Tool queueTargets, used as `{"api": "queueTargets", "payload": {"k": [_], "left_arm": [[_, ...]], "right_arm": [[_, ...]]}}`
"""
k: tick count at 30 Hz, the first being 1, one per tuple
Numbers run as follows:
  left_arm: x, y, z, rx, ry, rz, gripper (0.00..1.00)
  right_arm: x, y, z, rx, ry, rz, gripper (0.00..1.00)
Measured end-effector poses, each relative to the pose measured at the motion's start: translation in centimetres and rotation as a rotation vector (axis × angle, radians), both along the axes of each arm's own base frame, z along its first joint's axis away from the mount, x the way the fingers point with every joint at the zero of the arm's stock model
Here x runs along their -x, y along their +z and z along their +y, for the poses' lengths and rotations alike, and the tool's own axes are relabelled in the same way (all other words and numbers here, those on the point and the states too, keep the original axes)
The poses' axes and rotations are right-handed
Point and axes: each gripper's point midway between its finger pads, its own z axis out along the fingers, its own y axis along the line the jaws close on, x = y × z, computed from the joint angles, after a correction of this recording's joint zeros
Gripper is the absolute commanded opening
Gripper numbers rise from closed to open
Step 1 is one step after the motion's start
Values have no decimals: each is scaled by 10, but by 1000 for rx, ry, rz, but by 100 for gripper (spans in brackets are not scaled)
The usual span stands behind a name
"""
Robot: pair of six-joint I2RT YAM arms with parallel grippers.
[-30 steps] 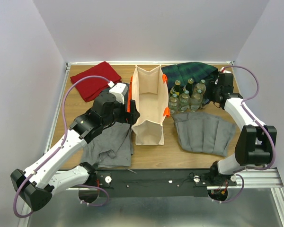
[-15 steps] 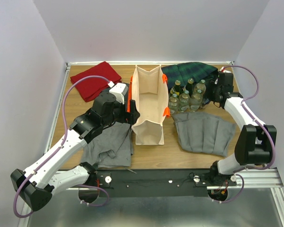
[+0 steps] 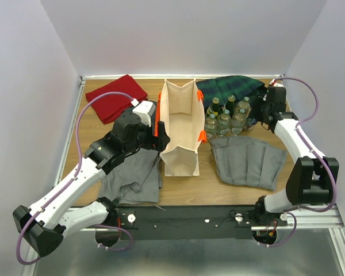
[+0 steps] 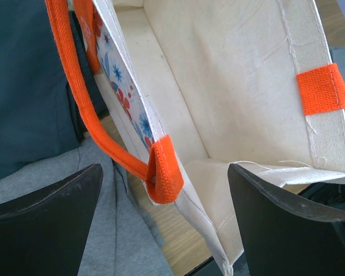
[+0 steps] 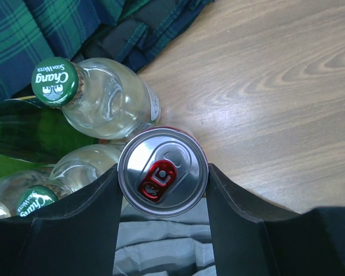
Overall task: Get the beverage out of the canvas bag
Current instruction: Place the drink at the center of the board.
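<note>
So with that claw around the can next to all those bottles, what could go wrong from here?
The right gripper has its fingers on either side of a can that stands against the clear Chang bottles. Letting go or pulling away could bump a bottle and topple it. The left gripper hangs open across the canvas bag's wall, by an orange handle, which a finger could snag.

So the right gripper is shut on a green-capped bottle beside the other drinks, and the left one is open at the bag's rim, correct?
Not quite. The right wrist view shows the right gripper shut on a can with a red pull tab, not a green-capped bottle; those stand beside it. The rest holds: the left gripper is open at the bag rim.
</note>
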Motion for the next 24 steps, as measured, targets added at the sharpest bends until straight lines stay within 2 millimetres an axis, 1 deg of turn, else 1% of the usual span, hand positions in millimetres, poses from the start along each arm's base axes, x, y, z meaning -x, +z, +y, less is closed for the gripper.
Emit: {"api": "queueTargets", "payload": {"k": [11, 17, 18, 20, 21, 23, 24], "left_arm": [[0, 0, 0, 1, 1, 1, 99], [0, 0, 0, 1, 1, 1, 99], [0, 0, 0, 1, 2, 1, 99], [0, 0, 0, 1, 1, 1, 99], [0, 0, 0, 1, 1, 1, 99], [0, 0, 0, 1, 1, 1, 99], [0, 0, 0, 1, 2, 1, 99]], "right_arm": [[-1, -9, -4, 45, -3, 30, 26], [-4, -17, 8, 61, 28, 43, 28], [-4, -17, 9, 62, 34, 41, 30], [-7, -16, 12, 68, 42, 31, 37], [-7, -15, 12, 70, 42, 29, 50], [-8, -17, 12, 81, 41, 33, 52], [-8, -17, 11, 86, 39, 35, 56]]}}
